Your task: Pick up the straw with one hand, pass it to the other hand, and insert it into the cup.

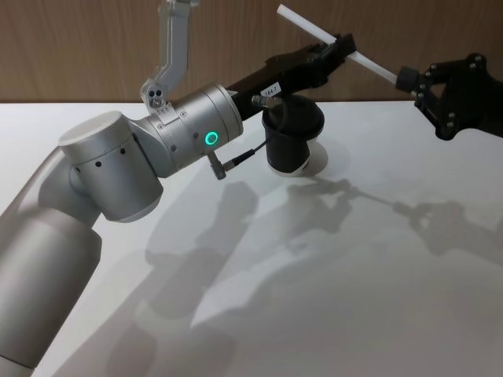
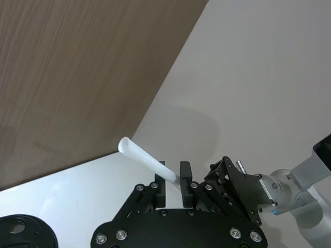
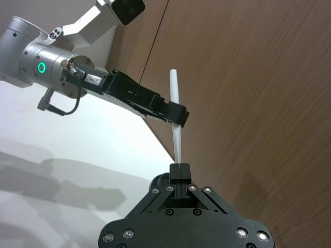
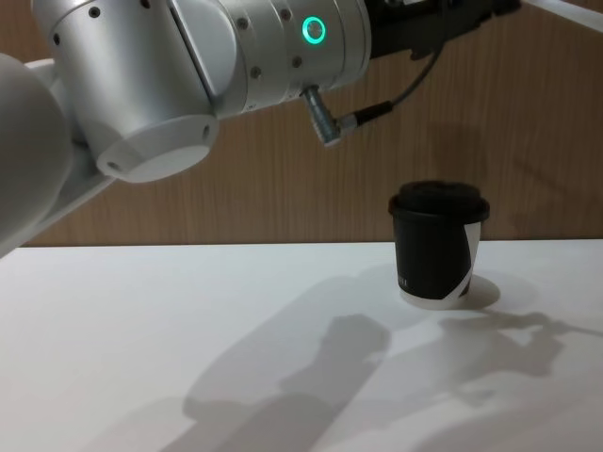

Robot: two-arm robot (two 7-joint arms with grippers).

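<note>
The white straw (image 1: 318,30) hangs slanted in the air above the table, above the cup (image 1: 292,137) and to its right. My right gripper (image 1: 405,78), all black, is shut on the straw's lower end (image 3: 178,150). My left gripper (image 1: 343,44), on the silver wrist with the green ring, reaches over the cup and is open around the straw near its middle (image 2: 150,163), one finger (image 2: 185,170) on each side. The black lidded cup (image 4: 438,247) stands upright on the white table with its lid (image 2: 23,232) on.
The white table (image 1: 330,298) stretches open in front of the cup, crossed by arm shadows. A brown wood wall (image 1: 86,47) runs along its far edge. My left arm's silver links (image 1: 102,165) cross the table's left part.
</note>
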